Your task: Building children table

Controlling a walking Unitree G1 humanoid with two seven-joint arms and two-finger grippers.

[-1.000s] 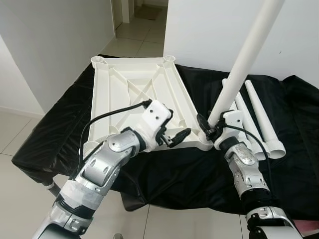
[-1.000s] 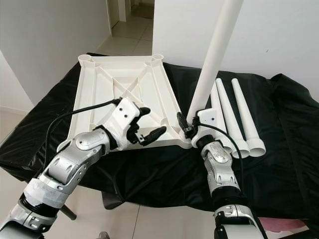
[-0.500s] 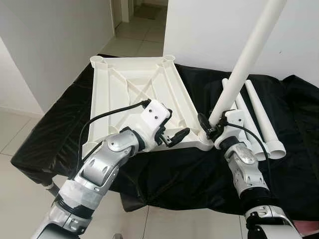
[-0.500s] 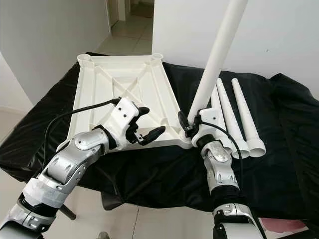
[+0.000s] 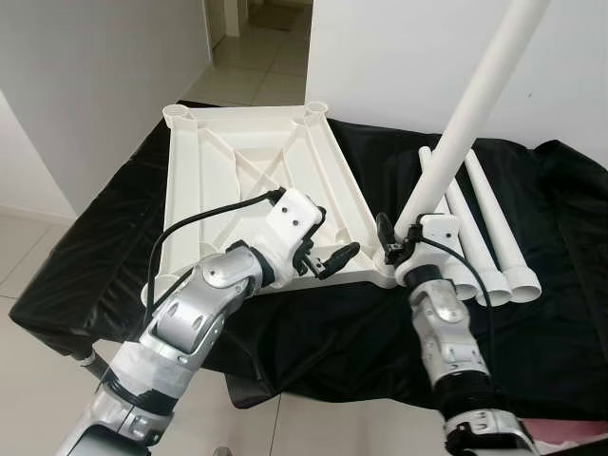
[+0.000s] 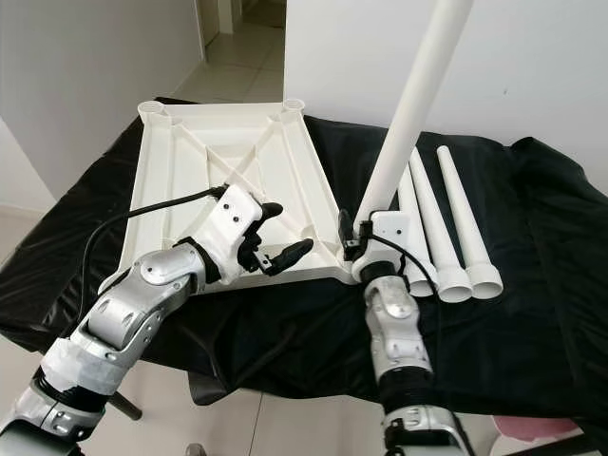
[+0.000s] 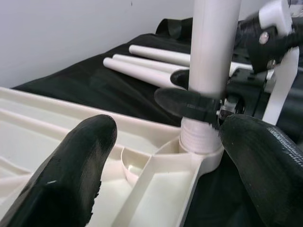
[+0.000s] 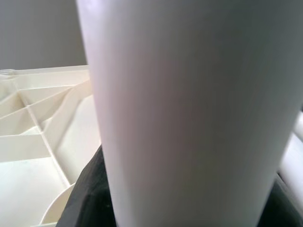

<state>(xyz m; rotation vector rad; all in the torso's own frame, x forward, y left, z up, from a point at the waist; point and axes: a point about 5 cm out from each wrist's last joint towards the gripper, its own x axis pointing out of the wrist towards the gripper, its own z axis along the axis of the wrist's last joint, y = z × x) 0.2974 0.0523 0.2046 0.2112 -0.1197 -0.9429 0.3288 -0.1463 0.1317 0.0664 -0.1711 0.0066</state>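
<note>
1. The white tabletop [image 5: 256,180] is being shown upside down on a black cloth [image 5: 560,313], its ribbed underside facing up.
2. A white table leg [image 5: 465,123] is being held upright at the tabletop's near right corner socket [image 7: 201,151], gripped near its base by the right gripper [image 5: 391,242], whose fingers are clamped around it.
3. The left gripper [image 5: 328,256] is being held over the tabletop's near edge, just beside that socket, its fingers [image 7: 75,165] spread apart and grasping nothing.
4. Three more legs [image 5: 494,237] are being seen lying side by side on the cloth to the right.
</note>
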